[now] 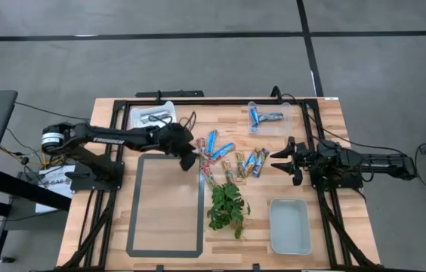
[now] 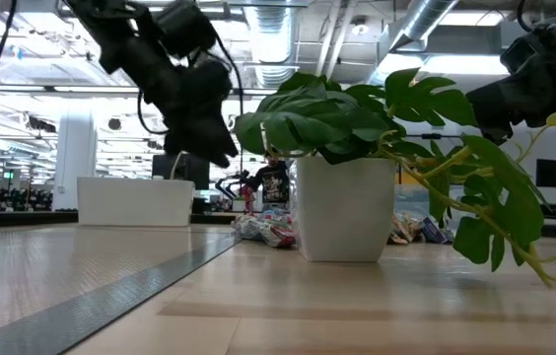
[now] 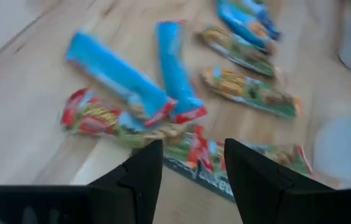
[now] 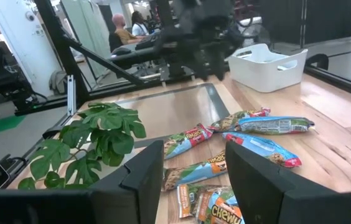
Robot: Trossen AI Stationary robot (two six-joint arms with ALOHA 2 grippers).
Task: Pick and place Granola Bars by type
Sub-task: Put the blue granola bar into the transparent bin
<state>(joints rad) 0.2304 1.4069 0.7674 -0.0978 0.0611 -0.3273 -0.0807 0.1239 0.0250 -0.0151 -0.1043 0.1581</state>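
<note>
A leafy potted plant is standing beside scattered Granola Bars [image 1: 232, 156] on the wooden worktop [image 1: 326, 219], both pincers, left [image 1: 189, 159] and right [image 1: 283, 163], hanging open and empty, workshop room behind.

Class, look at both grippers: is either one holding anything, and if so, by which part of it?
Nothing is held. The left gripper hangs with jaws open over the granola bars, and the right gripper waits beside the pile, jaws open and empty.

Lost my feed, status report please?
Left gripper open, empty, over the bars. Right gripper open, empty, beside the pile. Some bars already in trays. Plant close by.
</note>
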